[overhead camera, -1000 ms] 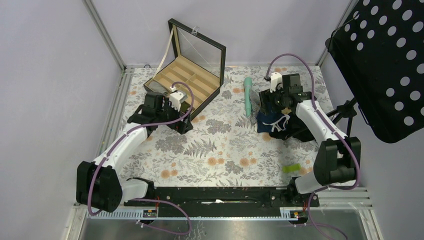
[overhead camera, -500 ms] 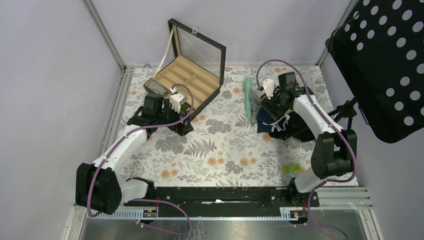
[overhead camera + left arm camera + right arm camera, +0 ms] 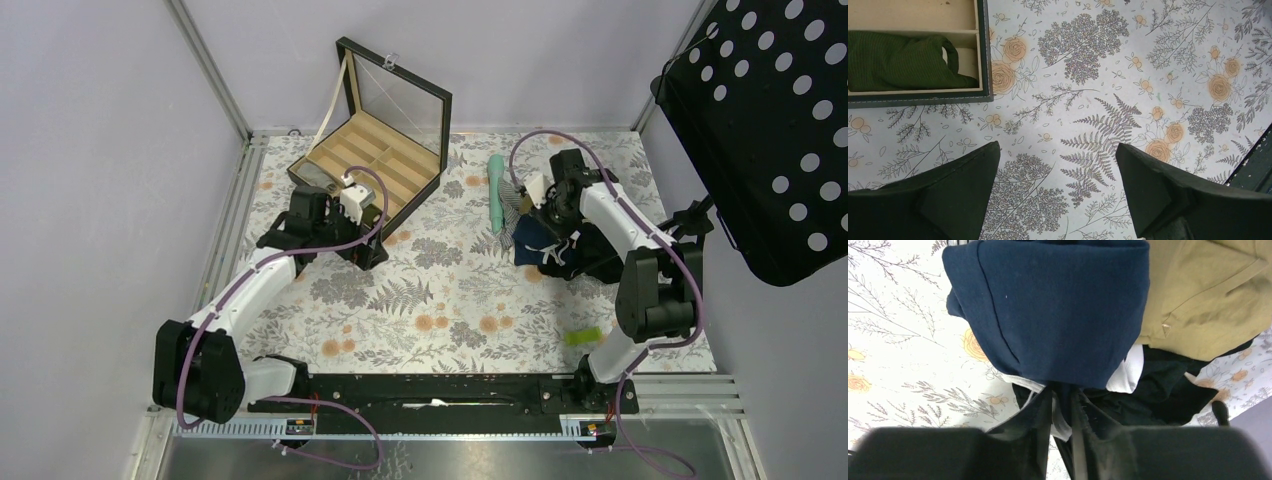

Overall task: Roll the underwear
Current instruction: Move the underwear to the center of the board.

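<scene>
**Right grip going on at underwear hem**

Tipped right gripper [image 3: 550,215] down onto the pile within the last second. Pulled its fingers [image 3: 1033,427] from wide to a narrow slit, pinching dark cloth and a bit of white band at the near edge of the underwear [image 3: 1058,310]. Reads as grasp taken, which opens the way to rolling; no roll formed yet.

Lies far right on the bench [image 3: 440,300], draped over tan garment [image 3: 1208,295] and black garment [image 3: 1168,385], touching both.

Left gripper [image 3: 1058,147] unchanged: fingers wide, holding nothing, hovering just near of the box [image 3: 385,150].

Room: bare floral bench left and near of the pile. Tight toward right bench edge, with teal tool [image 3: 496,190] just left of pile. Could drag black garment along.
</scene>
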Motion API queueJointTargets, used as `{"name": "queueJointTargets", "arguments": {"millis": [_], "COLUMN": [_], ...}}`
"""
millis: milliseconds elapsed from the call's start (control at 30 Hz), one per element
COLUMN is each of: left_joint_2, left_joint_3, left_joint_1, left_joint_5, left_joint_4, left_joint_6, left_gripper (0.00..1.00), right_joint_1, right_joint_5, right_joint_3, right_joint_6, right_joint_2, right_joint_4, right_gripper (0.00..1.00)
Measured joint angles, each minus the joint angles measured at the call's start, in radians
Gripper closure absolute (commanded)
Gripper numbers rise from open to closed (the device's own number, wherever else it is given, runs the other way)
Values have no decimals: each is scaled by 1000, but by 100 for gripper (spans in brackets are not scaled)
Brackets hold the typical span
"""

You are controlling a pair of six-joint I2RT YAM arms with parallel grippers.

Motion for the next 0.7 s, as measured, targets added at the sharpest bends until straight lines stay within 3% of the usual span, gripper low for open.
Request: {"name": "queueJointTargets", "arguments": {"millis": [67,367,500,600,700], "left_joint_2": [6,13,18,29,31], "left_joint_3": [0,8,32,51,57], "left_joint_1": [0,0,0,0,0], "left_joint_5": [0,-10,-48,-76,-96], "left_joint_4": [5,3,-3,-5,-14], "left_joint_6": [0,19,56,80,97], "left_gripper": [3,3,3,3,3], "right_joint_1": [0,29,185,343,426], "right_joint_5": [-2,-66,-129,-255,-382], "right_joint_3": [18,183,215,281,385], "right_joint_6": [5,24,15,16,51], "right_joint_2": [8,-8,-78,-105,-104], "right_joint_4": [-14,-104,-151,-223,-267], "right_gripper": [100,100,100,100,100]}}
